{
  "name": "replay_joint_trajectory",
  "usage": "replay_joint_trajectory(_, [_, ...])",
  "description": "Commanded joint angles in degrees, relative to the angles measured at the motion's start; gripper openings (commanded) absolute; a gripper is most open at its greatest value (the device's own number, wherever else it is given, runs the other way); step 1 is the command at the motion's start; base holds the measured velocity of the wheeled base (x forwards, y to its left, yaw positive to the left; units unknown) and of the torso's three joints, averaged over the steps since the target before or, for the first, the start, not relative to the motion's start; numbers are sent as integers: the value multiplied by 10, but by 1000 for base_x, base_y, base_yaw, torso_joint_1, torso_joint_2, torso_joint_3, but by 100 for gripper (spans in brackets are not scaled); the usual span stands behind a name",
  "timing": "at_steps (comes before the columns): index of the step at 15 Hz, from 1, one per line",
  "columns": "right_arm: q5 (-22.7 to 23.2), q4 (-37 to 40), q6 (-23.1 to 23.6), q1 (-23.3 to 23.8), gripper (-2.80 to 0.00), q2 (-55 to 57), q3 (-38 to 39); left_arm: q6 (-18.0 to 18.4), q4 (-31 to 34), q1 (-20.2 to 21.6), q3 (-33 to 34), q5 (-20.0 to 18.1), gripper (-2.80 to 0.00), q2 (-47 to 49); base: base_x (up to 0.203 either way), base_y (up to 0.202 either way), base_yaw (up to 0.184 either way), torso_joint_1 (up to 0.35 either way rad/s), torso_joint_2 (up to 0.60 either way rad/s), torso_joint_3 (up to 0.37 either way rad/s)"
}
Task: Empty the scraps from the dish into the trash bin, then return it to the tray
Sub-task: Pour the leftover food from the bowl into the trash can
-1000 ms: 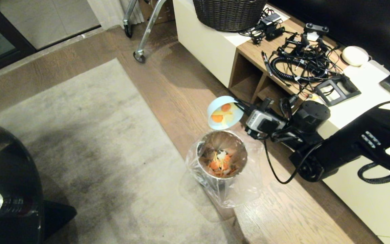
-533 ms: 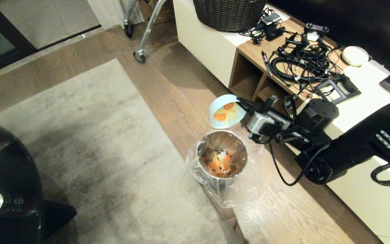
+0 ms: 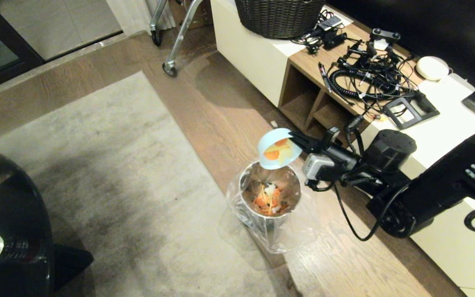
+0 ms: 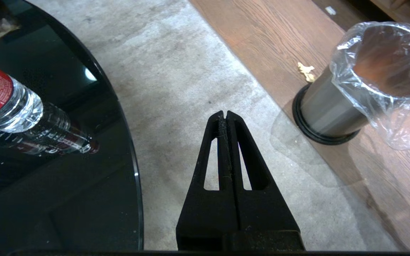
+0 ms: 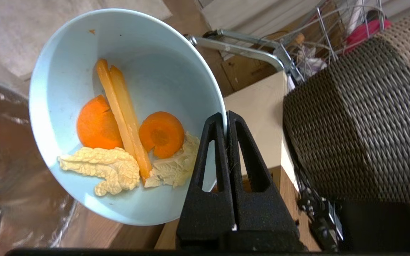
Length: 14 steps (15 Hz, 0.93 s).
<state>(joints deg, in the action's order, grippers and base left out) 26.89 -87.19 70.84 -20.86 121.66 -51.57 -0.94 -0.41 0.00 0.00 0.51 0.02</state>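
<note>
Your right gripper (image 3: 294, 137) is clamped on the rim of the bowl (image 3: 278, 148), holding it tipped steeply just above the far edge of the trash bin (image 3: 269, 194). The scraps (image 5: 130, 142) sit inside the bowl: two carrot chunks, two yellow strips and pale cabbage bits, gathered at its lower side. More scraps lie in the bin. Your left gripper (image 4: 225, 115) is pressed shut on nothing, over the rug (image 4: 176, 81) beside the bin. The tray is out of sight.
</note>
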Motion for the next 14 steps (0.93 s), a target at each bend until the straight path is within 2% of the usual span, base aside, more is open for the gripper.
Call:
replay_joint_trajectory(1, [-17,-28,5,-1,-280,-2,2,0,0,0,0,0,-280,0,0,0,0,0,0,0])
replay_joint_trajectory(4, [-31,-28,5,-2,-280,10,-27,0,0,0,0,0,-280,0,0,0,0,0,0,0])
replay_joint_trajectory(8, [-32,-28,7,-15,-280,31,-105,0,0,0,0,0,-280,0,0,0,0,0,0,0])
replay_joint_trajectory(14, [-31,-28,45,-30,-280,25,-73,0,0,0,0,0,-280,0,0,0,0,0,0,0])
